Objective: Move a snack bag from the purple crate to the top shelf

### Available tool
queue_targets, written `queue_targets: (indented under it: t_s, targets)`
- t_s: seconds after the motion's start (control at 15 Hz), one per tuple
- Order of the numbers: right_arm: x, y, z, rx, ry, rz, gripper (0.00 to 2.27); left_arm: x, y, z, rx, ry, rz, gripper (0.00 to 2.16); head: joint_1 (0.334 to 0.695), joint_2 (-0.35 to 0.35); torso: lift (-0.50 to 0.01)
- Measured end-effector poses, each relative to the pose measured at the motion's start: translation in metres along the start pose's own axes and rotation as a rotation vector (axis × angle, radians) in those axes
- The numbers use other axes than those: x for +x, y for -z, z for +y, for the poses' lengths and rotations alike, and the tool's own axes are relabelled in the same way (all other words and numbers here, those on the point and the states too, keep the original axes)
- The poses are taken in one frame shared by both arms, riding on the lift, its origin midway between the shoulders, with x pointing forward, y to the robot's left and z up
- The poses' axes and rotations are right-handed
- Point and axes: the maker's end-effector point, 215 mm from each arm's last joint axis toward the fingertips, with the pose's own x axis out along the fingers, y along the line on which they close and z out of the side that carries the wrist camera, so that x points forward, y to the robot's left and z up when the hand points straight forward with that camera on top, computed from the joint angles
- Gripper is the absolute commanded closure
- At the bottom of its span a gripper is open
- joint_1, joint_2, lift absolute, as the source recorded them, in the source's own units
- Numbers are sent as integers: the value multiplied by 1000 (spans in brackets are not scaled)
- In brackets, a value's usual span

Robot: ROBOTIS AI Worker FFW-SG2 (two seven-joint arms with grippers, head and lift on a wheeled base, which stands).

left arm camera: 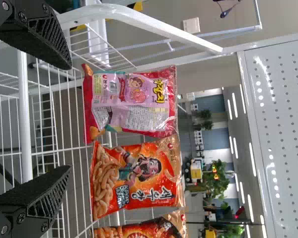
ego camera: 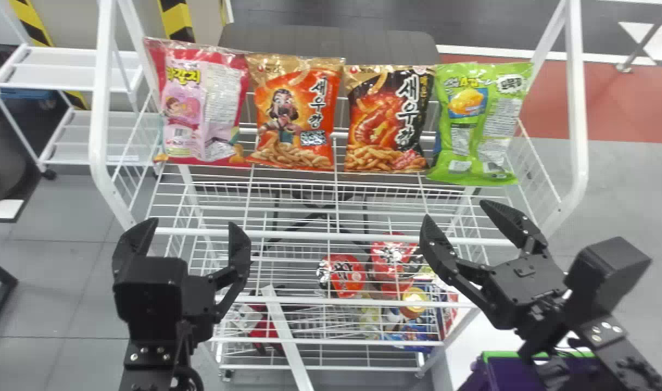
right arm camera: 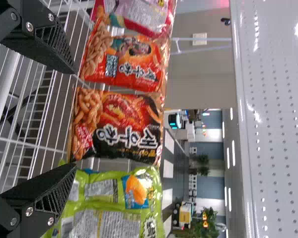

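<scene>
Head view: left gripper (ego camera: 194,224), right gripper (ego camera: 456,210) spread; four glossy snack bags (ego camera: 295,108) in row on white wire top shelf (ego camera: 336,236); deep-purple crate (ego camera: 502,376) lower right. Wrist views: perforated white panel (left arm camera: 283,124).

The left gripper of two flat black fingers (ego camera: 192,225) was held open, its fingers spread wide and pointed forward; it was carried on a jointed black arm (ego camera: 149,355) extended nearly straight from the bottom edge of the head view; the right gripper of two flat black fingers (ego camera: 455,210) was likewise held open, but angled inward toward the left, borne by a second jointed black arm (ego camera: 607,336) slanted in from the lower right corner.
</scene>
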Motion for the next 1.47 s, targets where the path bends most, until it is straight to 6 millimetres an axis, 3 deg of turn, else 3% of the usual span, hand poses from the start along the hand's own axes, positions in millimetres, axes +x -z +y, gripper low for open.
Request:
queue_targets:
  t_s: [0.27,0.6,0.93,1.47]
  targets:
    - [-19,8,16,70,-25,46,188,7,7,26,-52,4,66,107,695,17,0]
    - [-30,10,22,98,-10,76,188,-9,-41,54,-141,-102,-120,107,695,59,0]
    - [-30,-14,27,68,-33,-1,188,-14,-45,55,-157,-112,-154,107,695,70,0]
    - [-33,-19,31,72,-40,-14,188,-17,-37,49,-139,-107,-142,107,695,69,0]
